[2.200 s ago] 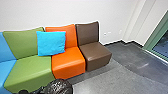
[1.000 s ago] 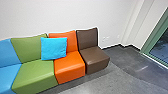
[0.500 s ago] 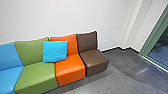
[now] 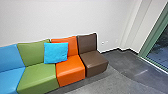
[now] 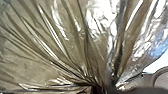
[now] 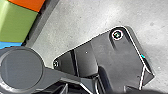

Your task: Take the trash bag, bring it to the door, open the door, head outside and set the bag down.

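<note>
The trash bag [image 5: 70, 35] is at my left gripper [image 5: 100, 88], and I have this gripper clamped on its gathered plastic. From the grip, the shiny film spreads away in many tight folds, with bright reflections on them. For my right gripper, I cannot tell if it is apart or together. Near the right gripper's side I see the pale grey floor [image 4: 102, 83], and parts of the coloured seats are farther away from it. Ahead of my grippers stands a row of seats, joined side by side: from left to right a blue seat [image 4: 10, 77], a green seat [image 4: 37, 76], an orange seat [image 4: 70, 72] and a brown seat [image 4: 93, 61]. A bright blue cushion [image 4: 55, 53] leans on the backs of the green and the orange ones. Behind them rises a white wall [image 4: 62, 17]. Ahead and to the right of my grippers is green-framed glass [image 4: 160, 51].
</note>
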Available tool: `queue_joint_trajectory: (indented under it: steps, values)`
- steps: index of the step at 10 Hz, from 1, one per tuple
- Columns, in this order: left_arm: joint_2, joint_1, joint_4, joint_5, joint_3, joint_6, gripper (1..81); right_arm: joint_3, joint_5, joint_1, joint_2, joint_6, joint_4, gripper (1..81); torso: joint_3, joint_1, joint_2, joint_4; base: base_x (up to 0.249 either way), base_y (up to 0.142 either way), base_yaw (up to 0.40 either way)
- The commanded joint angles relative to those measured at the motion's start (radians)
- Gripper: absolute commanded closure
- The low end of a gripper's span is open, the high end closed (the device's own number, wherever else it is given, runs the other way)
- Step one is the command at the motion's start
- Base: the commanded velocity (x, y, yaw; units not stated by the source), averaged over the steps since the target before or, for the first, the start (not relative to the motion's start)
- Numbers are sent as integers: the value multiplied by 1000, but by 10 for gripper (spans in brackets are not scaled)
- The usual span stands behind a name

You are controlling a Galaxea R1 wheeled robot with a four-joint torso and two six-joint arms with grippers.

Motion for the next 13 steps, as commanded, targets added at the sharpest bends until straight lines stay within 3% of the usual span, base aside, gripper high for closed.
queue_joint_trajectory:
  steps: [1, 4, 5, 9, 10, 12, 13]
  values:
    - [-38, -38, 4, 75, -6, 6, 811, -29, -73, 18, -4, 6, -25, 10, 0, -64, 98, 0, 0, 0, 0]
    - [-8, -26, 4, 73, -38, 8, 811, -71, -99, 26, 27, 6, -17, 10, 9, -134, 206, 0, 0, 0, 0]
    - [9, -26, 4, 75, -61, 8, 811, -86, -104, 26, 39, 6, -16, 10, 81, -157, 241, 0, 0, 0, 0]
    - [28, -23, 4, 75, -78, 8, 811, -112, -121, 27, 56, 6, -13, 10, 180, -233, 362, 0, 0, 0, 0]
    - [32, -23, 4, 75, -78, 8, 811, -121, -122, 27, 62, 6, -13, 10, 215, -191, 295, 0, 0, 0, 0]
    - [42, -23, 5, 75, -87, 8, 811, -127, -124, 29, 70, 6, -14, 10, 277, -224, 342, 0, 0, 0, 0]
    - [55, -23, 4, 75, -110, 8, 811, -127, -125, 30, 71, 6, -16, 10, 283, -229, 351, 0, 0, 0, 0]
